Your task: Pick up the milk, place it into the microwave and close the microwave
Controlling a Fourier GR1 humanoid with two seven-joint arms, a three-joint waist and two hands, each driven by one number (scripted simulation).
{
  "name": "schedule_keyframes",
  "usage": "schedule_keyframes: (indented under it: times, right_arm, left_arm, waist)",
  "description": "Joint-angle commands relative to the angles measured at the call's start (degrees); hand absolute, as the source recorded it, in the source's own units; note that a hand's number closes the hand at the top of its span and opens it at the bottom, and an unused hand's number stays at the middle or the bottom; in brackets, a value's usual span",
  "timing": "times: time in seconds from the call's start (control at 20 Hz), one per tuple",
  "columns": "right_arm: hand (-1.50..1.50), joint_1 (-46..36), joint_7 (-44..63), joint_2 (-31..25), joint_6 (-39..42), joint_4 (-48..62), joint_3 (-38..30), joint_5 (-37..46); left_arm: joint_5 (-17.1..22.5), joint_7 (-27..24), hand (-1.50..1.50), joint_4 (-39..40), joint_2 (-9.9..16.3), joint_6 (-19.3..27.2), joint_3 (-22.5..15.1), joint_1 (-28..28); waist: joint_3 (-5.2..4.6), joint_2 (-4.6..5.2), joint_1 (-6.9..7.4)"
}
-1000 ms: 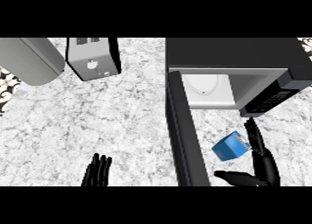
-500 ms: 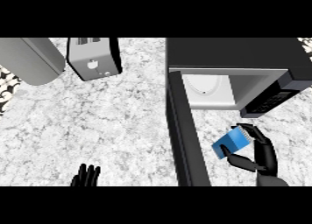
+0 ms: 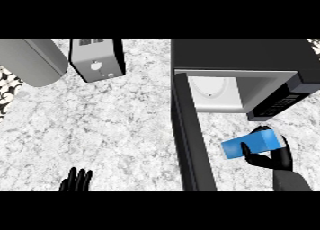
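A blue milk carton [image 3: 246, 145] is held by my right hand [image 3: 277, 152], whose fingers and thumb curl round its right end. It sits right of the open microwave door [image 3: 190, 139], just below the front of the microwave [image 3: 246, 76]. The microwave's cavity [image 3: 217, 92] is open, with a white turntable inside. My left hand [image 3: 76, 181] shows at the lower left edge, fingers straight and pointing up, holding nothing.
A silver toaster [image 3: 96, 58] stands at the back, left of the microwave. A grey rounded appliance [image 3: 26, 60] lies at the far left back. The marble counter [image 3: 103, 126] spreads between them and my left hand.
My right hand closed round the milk carton and lifted it slightly and to the right. My left hand sank toward the lower edge.
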Motion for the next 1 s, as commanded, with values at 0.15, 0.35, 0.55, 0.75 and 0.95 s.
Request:
schedule_keyframes:
  times: [0.15, 0.35, 0.55, 0.75, 0.95]
  right_arm:
    - [1.50, -4.9, -9.7, -1.3, 2.8, 8.9, -1.9, -1.0]
    - [1.50, -3.9, -9.4, 1.4, 7.3, 5.6, 0.5, -1.2]
    - [1.50, -2.3, -10.5, 3.2, 10.3, 3.2, 1.8, -2.0]
    - [1.50, -0.9, -8.5, 4.4, 9.0, -1.8, 3.0, -2.9]
    - [1.50, 4.0, -2.6, 7.0, 5.7, -13.2, 6.0, -2.6]
  left_arm:
    - [1.3, -2.5, -1.50, -1.6, 1.9, -1.4, 0.1, 2.9]
    - [2.5, -3.7, -1.50, -0.7, 2.1, -2.0, 1.7, 3.4]
    - [4.1, -4.8, -1.50, -0.4, 3.4, -3.6, 3.1, 3.9]
    - [5.1, -3.1, -1.50, -1.5, 3.7, -3.8, 3.5, 4.1]
    - [3.7, -10.8, -1.50, 3.8, 2.2, -4.0, 1.3, 8.6]
  waist:
    - [0.16, 0.17, 0.48]
    - [0.07, -0.10, -0.03]
    - [0.03, -0.20, -0.46]
    - [0.04, -0.17, -0.70]
    - [-0.03, -0.39, -0.95]
